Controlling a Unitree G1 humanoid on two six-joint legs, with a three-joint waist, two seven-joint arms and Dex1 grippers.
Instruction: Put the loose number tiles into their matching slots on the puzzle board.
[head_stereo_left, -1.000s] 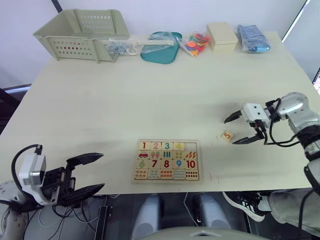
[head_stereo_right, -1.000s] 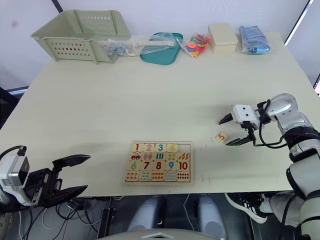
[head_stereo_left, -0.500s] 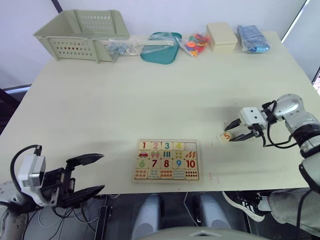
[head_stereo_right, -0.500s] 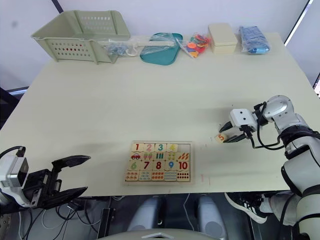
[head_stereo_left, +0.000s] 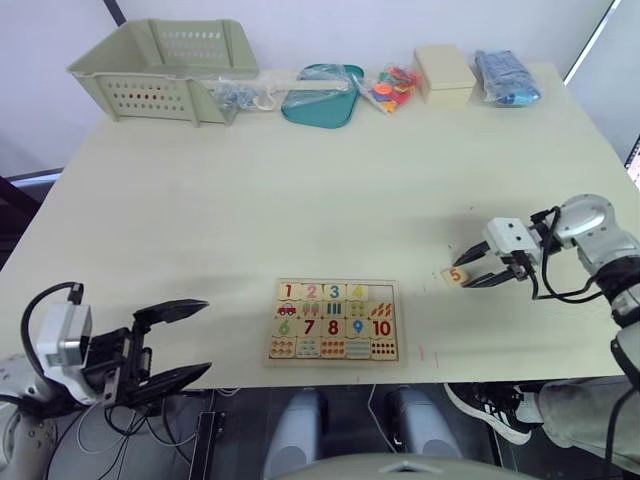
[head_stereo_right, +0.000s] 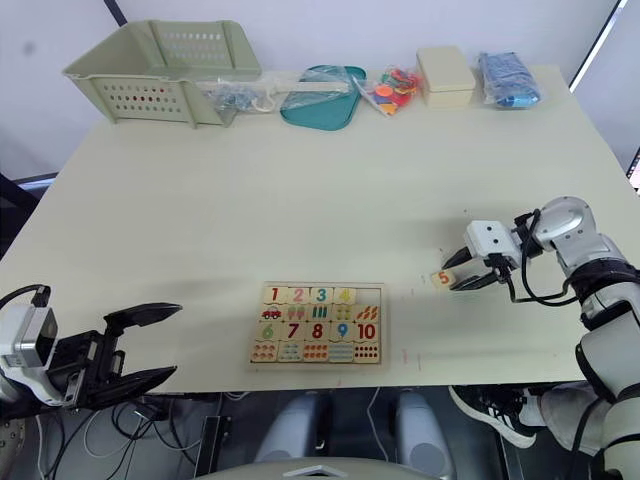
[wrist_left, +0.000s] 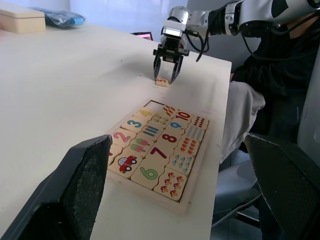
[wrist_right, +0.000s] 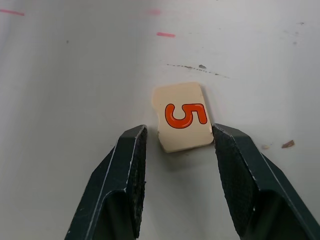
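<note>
Closed partway around the 5 tile (wrist_right: 182, 116) since a moment ago, right fingers (wrist_right: 234, 169) either side of it, contact cannot be told; left fingers (head_stereo_left: 170, 343) wide open, empty; last slot (head_stereo_left: 381, 293) still bare.

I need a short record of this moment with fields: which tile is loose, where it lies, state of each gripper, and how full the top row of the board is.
loose tile: tile 5, flat on the table, right of the puzzle board
right gripper: partly closed, fingers either side of tile 5; contact cannot be told
left gripper: open, off the table's near left edge, holding nothing
board top row: tiles 1 to 4 seated
empty slot: right end of top row
</note>
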